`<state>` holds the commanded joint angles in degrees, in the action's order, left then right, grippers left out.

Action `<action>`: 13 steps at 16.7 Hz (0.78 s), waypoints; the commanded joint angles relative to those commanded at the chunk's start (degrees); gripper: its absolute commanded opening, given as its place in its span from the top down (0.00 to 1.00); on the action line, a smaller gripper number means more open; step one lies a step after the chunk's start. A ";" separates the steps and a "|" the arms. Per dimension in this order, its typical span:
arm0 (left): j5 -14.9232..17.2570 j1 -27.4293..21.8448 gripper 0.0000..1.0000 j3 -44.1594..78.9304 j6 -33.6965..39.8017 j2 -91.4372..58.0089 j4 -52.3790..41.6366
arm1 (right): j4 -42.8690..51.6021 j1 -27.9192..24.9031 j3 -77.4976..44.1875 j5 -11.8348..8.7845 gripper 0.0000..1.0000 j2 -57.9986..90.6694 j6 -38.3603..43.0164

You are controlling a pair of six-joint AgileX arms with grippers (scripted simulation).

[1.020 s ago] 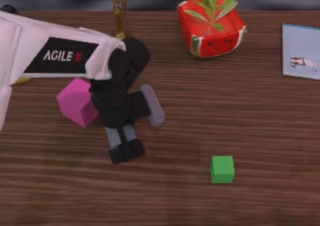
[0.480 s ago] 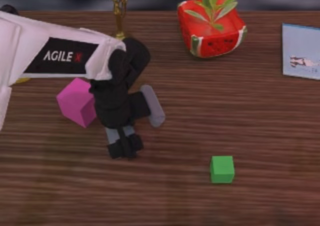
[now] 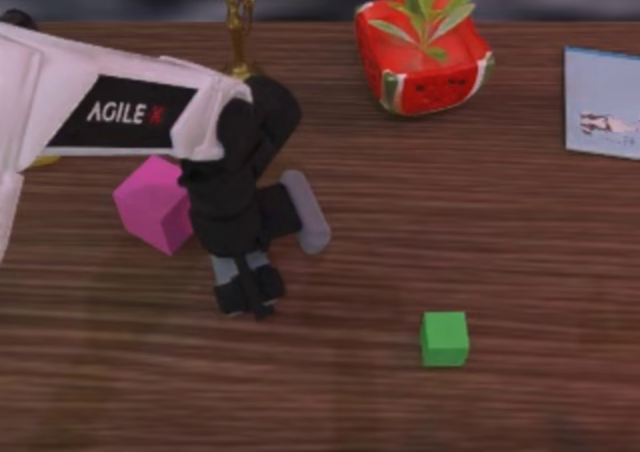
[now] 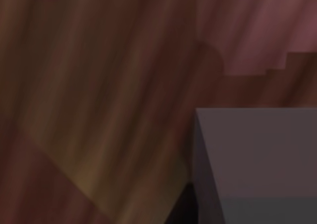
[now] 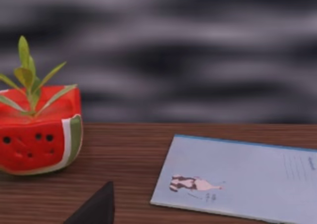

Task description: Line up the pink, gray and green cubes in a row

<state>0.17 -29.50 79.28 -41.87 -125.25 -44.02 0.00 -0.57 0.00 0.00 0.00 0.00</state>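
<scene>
Closing on the gray cube (image 4: 257, 159) beside the pink cube (image 3: 152, 204), left end effector (image 3: 248, 292) seems shut on it; lift straight, clear of pink.

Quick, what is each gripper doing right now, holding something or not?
Left gripper: low over the wooden table, closed around the dull gray cube, it seems.
Right gripper: only a dark tip shows; cannot be told.
</scene>
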 joint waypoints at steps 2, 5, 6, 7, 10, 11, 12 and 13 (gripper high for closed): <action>0.00 0.00 1.00 0.00 0.00 0.00 0.00 | 0.00 0.00 0.00 0.00 0.00 0.00 0.00; 0.64 -0.01 1.00 0.40 0.46 1.60 -1.21 | 0.00 0.00 0.00 0.00 0.00 0.00 0.00; 0.64 0.01 1.00 0.97 0.42 1.90 -2.00 | 0.00 0.00 0.00 0.00 0.00 0.00 0.00; 0.63 0.15 1.00 1.79 0.45 2.47 -3.41 | 0.00 0.00 0.00 0.00 0.00 0.00 0.00; 0.61 0.66 1.00 5.01 0.57 5.00 -9.84 | 0.00 0.00 0.00 0.00 0.00 0.00 0.00; 0.61 0.79 1.00 6.08 0.57 5.90 -11.94 | 0.00 0.00 0.00 0.00 0.00 0.00 0.00; 0.60 0.91 1.00 7.01 0.58 6.73 -13.50 | 0.00 0.00 0.00 0.00 0.00 0.00 0.00; 0.60 1.02 1.00 7.63 0.62 7.38 -14.44 | 0.00 0.00 0.00 0.00 0.00 0.00 0.00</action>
<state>0.76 -28.48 86.90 -41.25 -117.87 -58.46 0.00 -0.57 0.00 0.00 0.00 0.00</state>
